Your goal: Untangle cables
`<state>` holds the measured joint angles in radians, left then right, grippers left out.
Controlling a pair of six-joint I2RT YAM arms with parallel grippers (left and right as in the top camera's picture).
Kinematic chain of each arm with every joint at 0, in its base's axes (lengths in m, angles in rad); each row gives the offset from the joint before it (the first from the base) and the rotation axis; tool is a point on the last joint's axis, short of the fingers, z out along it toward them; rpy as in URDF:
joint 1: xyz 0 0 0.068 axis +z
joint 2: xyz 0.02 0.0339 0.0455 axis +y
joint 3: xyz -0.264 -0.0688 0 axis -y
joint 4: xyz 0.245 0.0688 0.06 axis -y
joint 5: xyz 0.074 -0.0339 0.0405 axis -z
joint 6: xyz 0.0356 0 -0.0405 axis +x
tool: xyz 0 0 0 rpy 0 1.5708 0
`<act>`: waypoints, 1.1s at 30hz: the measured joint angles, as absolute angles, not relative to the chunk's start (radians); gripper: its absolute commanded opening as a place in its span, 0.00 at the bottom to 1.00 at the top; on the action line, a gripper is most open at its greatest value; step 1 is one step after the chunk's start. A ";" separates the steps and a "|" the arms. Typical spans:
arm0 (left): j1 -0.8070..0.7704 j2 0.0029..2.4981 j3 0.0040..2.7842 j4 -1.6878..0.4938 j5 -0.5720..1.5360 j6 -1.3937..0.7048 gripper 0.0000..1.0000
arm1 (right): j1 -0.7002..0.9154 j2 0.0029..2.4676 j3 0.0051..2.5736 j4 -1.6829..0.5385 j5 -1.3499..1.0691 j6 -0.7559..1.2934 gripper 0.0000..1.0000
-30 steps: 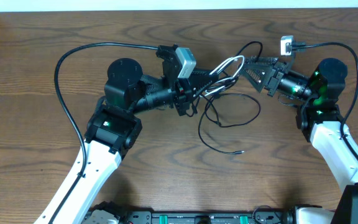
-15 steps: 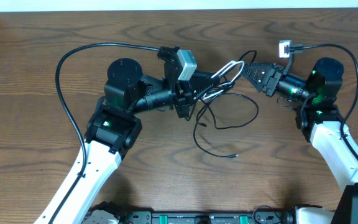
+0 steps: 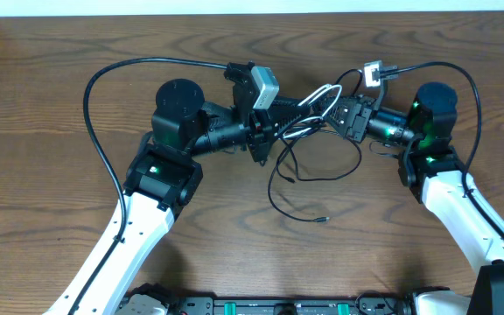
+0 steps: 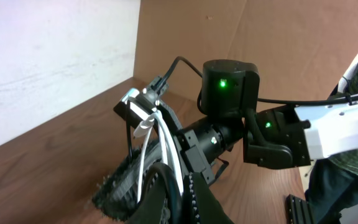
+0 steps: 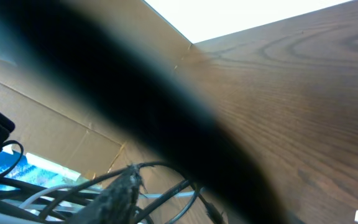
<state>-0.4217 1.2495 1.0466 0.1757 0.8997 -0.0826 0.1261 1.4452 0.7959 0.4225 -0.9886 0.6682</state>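
- Wood-grain tabletop (image 3: 51, 105) fills the overhead view (brown cardboard panels stand behind it in the wrist views).
- I see the 2 arms meeting near the middle of the table, toward its far side.
- On my left wrist feed, the left gripper (image 3: 265, 133) has its fingers pressed together on the cables (image 3: 310, 120). The white cable (image 4: 160, 134) and a black one run out from between its fingertips.
- Tips of the right gripper (image 3: 335, 109) sit in among the raised loops, just beside the left one. I cannot tell whether they are pinching a strand or only standing around it.
- Most of the bundle is strung between the 2 grippers and lifted off the wood, with the white loop arching on its far side.
- 1 black strand drops from the bundle and lies on the table in a loose loop toward the near edge. It ends in a small plug (image 3: 322, 220), apart from both arms.
- Right wrist feed is mostly a blurred dark band. A few strands and a textured finger pad (image 5: 122, 190) show at lower left, and I can read nothing sharper.
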 measured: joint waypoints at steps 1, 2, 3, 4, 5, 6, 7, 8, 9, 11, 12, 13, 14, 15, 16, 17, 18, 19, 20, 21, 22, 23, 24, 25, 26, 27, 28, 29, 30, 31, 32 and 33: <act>-0.422 1.250 1.047 0.182 0.899 -0.083 0.08 | 0.134 1.445 0.796 0.417 -0.986 0.671 0.40; -0.422 1.250 1.047 0.183 0.899 -0.083 0.08 | 0.136 1.445 0.796 0.416 -0.984 0.671 0.40; -0.422 1.250 1.047 0.183 0.899 -0.082 0.08 | 0.137 1.445 0.796 0.416 -0.982 0.671 0.41; -0.422 1.250 1.047 0.183 0.893 -0.082 0.08 | 0.137 1.445 0.796 0.416 -0.979 0.673 0.39; -0.422 1.250 1.047 0.183 0.887 -0.082 0.08 | 0.137 1.445 0.796 0.414 -0.977 0.674 0.35; -0.422 1.250 1.047 0.183 0.881 -0.082 0.07 | 0.137 1.445 0.796 0.411 -0.975 0.676 0.32; -0.422 1.250 1.047 0.183 0.867 -0.082 0.08 | 0.137 1.445 0.796 0.403 -0.974 0.679 0.26; -0.422 1.250 1.047 0.183 0.857 -0.082 0.08 | 0.137 1.445 0.796 0.400 -0.972 0.683 0.21; -0.422 1.250 1.047 0.183 0.853 -0.082 0.08 | 0.137 1.445 0.796 0.391 -0.971 0.687 0.03; -0.422 1.250 1.047 0.182 0.838 -0.082 0.08 | 0.138 1.445 0.796 0.381 -0.972 0.689 0.01; -0.422 1.250 1.047 0.183 0.833 -0.082 0.08 | 0.138 1.445 0.796 0.380 -0.972 0.693 0.01; -0.422 1.250 1.047 0.182 0.831 -0.082 0.08 | 0.138 1.445 0.796 0.380 -0.971 0.693 0.01; -0.422 1.250 1.047 0.182 0.831 -0.082 0.08 | 0.138 1.445 0.796 0.380 -0.971 0.693 0.01; -0.422 1.250 1.047 0.181 0.831 -0.082 0.08 | 0.138 1.445 0.796 0.380 -0.972 0.693 0.01; -0.422 1.250 1.047 0.180 0.831 -0.082 0.08 | 0.138 1.445 0.796 0.380 -0.971 0.693 0.01; -0.422 1.250 1.047 0.177 0.831 -0.082 0.08 | 0.138 1.445 0.796 0.379 -0.968 0.693 0.01; -0.422 1.250 1.047 0.171 0.830 -0.082 0.08 | 0.138 1.445 0.796 0.379 -0.962 0.693 0.01; -0.422 1.250 1.047 0.167 0.830 -0.082 0.08 | 0.138 1.445 0.796 0.379 -0.957 0.693 0.01; -0.422 1.250 1.047 0.160 0.828 -0.082 0.08 | 0.138 1.445 0.796 0.379 -0.946 0.693 0.01; -0.422 1.250 1.047 0.157 0.828 -0.082 0.08 | 0.137 1.445 0.796 0.378 -0.937 0.692 0.01; -0.422 1.250 1.047 0.154 0.828 -0.082 0.08 | 0.135 1.445 0.796 0.378 -0.923 0.692 0.01; -0.422 1.250 1.047 0.149 0.828 -0.082 0.08 | 0.132 1.445 0.796 0.374 -0.911 0.691 0.01; -0.422 1.250 1.047 0.144 0.828 -0.083 0.08 | 0.126 1.445 0.796 0.365 -0.895 0.688 0.01; -0.422 1.250 1.047 0.133 0.828 -0.083 0.08 | 0.111 1.445 0.796 0.343 -0.869 0.682 0.01; -0.422 1.251 1.047 0.124 0.828 -0.083 0.08 | 0.088 1.445 0.796 0.317 -0.841 0.675 0.01; -0.422 1.251 1.047 0.117 0.828 -0.083 0.07 | 0.074 1.445 0.796 0.304 -0.823 0.672 0.01; -0.422 1.251 1.047 0.106 0.828 -0.083 0.08 | 0.047 1.445 0.796 0.282 -0.801 0.665 0.01; -0.422 1.251 1.047 0.094 0.828 -0.083 0.08 | 0.024 1.445 0.796 0.269 -0.786 0.661 0.01; -0.423 1.251 1.047 0.085 0.828 -0.083 0.08 | -0.009 1.445 0.797 0.249 -0.769 0.653 0.01; -0.423 1.251 1.047 0.082 0.827 -0.083 0.08 | -0.029 1.445 0.797 0.239 -0.760 0.646 0.01; -0.423 1.251 1.047 0.082 0.828 -0.083 0.08 | -0.056 1.445 0.797 0.220 -0.749 0.638 0.01; -0.423 1.251 1.047 0.082 0.828 -0.083 0.08 | -0.088 1.445 0.797 0.194 -0.738 0.628 0.01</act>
<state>-0.4229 1.2514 1.0466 0.0818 0.8276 -0.0830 -0.0883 1.4452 0.7967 0.1944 -0.7380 0.6277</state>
